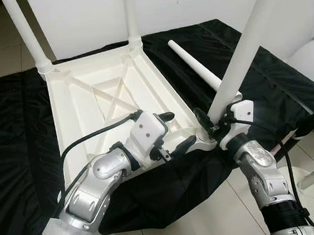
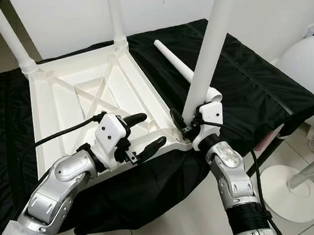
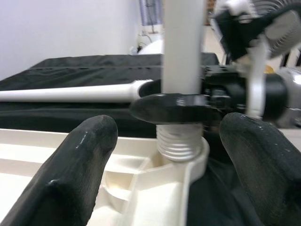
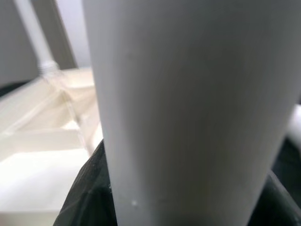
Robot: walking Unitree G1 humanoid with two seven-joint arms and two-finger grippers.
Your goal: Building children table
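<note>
Left eye view: right gripper (image 1: 213,127) jaws clench the stiff, smooth, likely light leg (image 1: 250,39) low by its socket, left gripper (image 1: 173,131) jaws released beside the tabletop (image 1: 88,111).

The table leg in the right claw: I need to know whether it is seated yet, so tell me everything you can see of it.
The table leg is a long, smooth white tube, plastic by its look, standing nearly upright and leaning a little. Its ribbed threaded end sits in the corner socket of the upturned white tabletop, with threads still exposed, so it does not look fully screwed in. The right claw is shut on it just above the socket. The left claw is open beside that corner, not touching the leg.
</note>
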